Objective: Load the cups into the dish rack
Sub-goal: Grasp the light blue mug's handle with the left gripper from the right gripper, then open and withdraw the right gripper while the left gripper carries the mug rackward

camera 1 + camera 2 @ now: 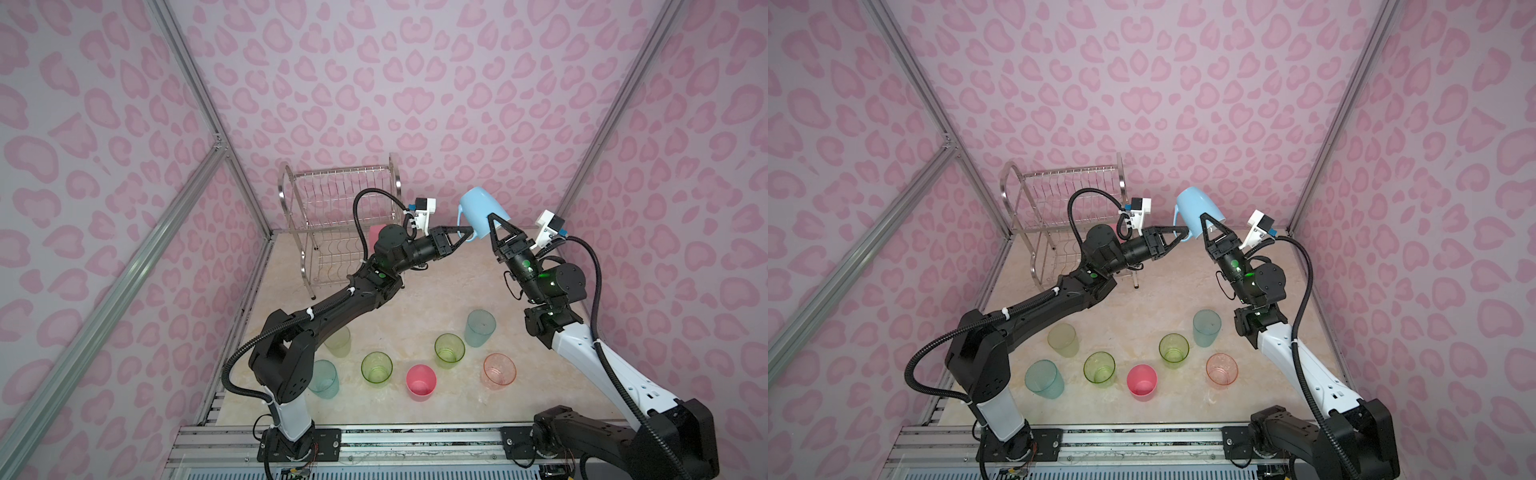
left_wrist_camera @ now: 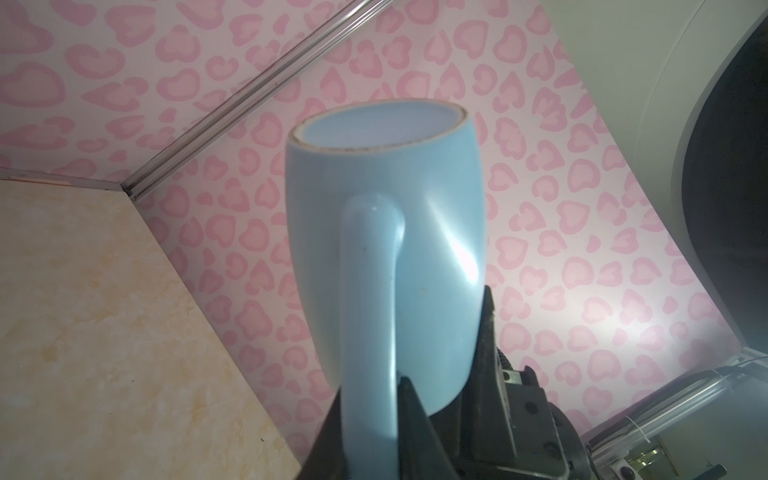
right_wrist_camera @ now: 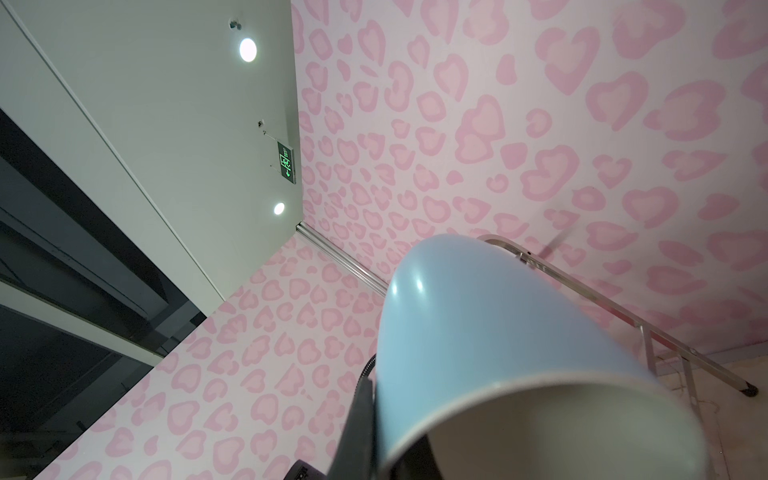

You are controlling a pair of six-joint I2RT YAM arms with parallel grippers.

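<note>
A light-blue mug [image 1: 482, 212] [image 1: 1198, 210] hangs tilted in the air, right of the chrome dish rack [image 1: 340, 195] [image 1: 1059, 195]. My right gripper [image 1: 496, 220] [image 3: 386, 436] is shut on its wall at the rim, one finger inside. My left gripper [image 1: 466, 236] [image 2: 370, 415] reaches in from the left, its fingers pressed to both sides of the mug's handle [image 2: 370, 291]. A pink cup [image 1: 375, 235] stands in the rack's lower tier, partly hidden by my left arm. Several cups stand upright on the table's front half, among them a pink cup [image 1: 421, 382] and a peach cup [image 1: 499, 370].
The front cups also include green ones [image 1: 376, 367] [image 1: 449, 351], a pale green one [image 1: 338, 341] half under my left arm, and teal ones [image 1: 324, 379] [image 1: 480, 328]. Pink patterned walls with aluminium posts close in the marble table [image 1: 436, 291].
</note>
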